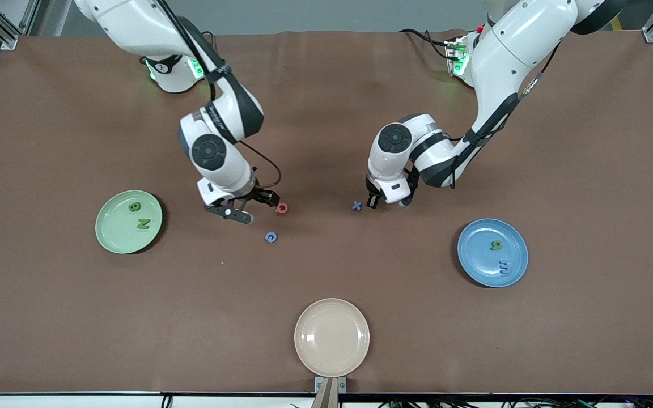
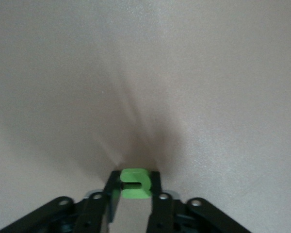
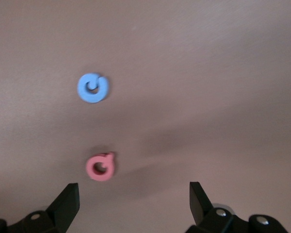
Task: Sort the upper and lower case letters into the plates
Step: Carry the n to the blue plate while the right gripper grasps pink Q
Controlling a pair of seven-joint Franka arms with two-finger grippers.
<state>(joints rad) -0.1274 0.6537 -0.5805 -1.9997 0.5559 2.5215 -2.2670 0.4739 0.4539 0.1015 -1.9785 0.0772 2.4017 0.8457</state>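
Front view: green B (image 1: 133, 207) and N (image 1: 143, 223) are seen in the pale green plate (image 1: 112, 237), g (image 1: 496, 245) and m (image 1: 505, 266) in the blue plate (image 1: 476, 266), with red Q (image 1: 282, 208), blue G (image 1: 270, 237) and blue x (image 1: 356, 205) mid-table. Left wrist view: the left claw (image 2: 134, 187) is clenched on the green u (image 2: 135, 183) at the table, so a straight, unhurried lift toward the blue plate is advised. Right wrist view: the right claw (image 3: 134, 201) is spread wide just beside the Q (image 3: 101, 167), which should be centred between the fingers before descent.

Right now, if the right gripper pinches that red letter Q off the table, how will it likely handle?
The red Q looks small and flat, so probably light and stiff. Lying flat on the table, it shouldn't roll, but leaves little edge to pinch. The open right gripper sits off to one side; a stray finger might just push it along.
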